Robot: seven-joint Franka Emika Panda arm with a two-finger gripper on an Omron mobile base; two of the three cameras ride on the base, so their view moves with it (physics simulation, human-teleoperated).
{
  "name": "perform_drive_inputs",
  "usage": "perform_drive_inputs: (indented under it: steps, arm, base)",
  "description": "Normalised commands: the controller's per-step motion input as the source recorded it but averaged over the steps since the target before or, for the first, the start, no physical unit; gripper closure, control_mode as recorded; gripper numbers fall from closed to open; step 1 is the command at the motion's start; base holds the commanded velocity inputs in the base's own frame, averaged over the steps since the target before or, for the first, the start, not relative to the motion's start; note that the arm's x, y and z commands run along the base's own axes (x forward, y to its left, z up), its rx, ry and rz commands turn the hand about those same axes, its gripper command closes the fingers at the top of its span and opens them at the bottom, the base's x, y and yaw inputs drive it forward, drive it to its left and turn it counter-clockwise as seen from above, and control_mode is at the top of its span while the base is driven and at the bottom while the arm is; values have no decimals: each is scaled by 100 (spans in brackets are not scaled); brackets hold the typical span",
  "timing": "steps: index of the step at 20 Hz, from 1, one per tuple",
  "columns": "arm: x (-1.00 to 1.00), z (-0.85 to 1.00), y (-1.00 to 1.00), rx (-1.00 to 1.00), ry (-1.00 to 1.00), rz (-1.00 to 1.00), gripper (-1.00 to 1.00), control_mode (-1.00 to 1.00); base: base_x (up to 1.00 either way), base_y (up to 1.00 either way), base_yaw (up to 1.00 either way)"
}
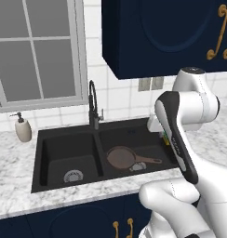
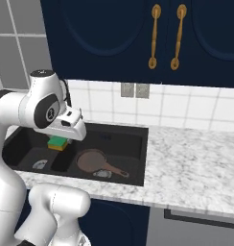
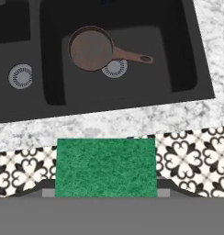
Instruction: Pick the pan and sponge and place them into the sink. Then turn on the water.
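The pan (image 1: 121, 157) already lies in the right basin of the sink (image 1: 69, 135), its handle reaching out to the right and its bowl partly over the drain, so the step in hand is the second one: the gripper (image 2: 58, 142) is clamped on the sponge (image 2: 57, 142) and holds it up above the sink, roughly over the divider between the basins as the right base view shows it. In the hand view the green face of the sponge (image 3: 106, 167) sits between the finger tips, with the sink and the counter edge below. The next move, by the look of it, calls for lowering the sponge into a basin and letting the fingers part, then reaching back for the small lever on the black faucet (image 1: 93, 104) (not the cream soap dispenser (image 1: 23, 128) at the far left of the counter). The pan takes up much of the right basin, and the faucet neck stands close behind the arm's likely path
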Motion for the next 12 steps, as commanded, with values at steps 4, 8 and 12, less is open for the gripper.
perform_drive_inputs:
  steps: [4, 8, 12]
  arm:
    - [0, 0, 0, 0, 0, 0, 100, 100]
    - [0, 0, 0, 0, 0, 0, 100, 100]
    - [22, -9, 0, 0, 0, 0, 100, -100]
  base:
    - [27, -19, 0]
    - [29, -7, 0]
    - [8, -1, 0]
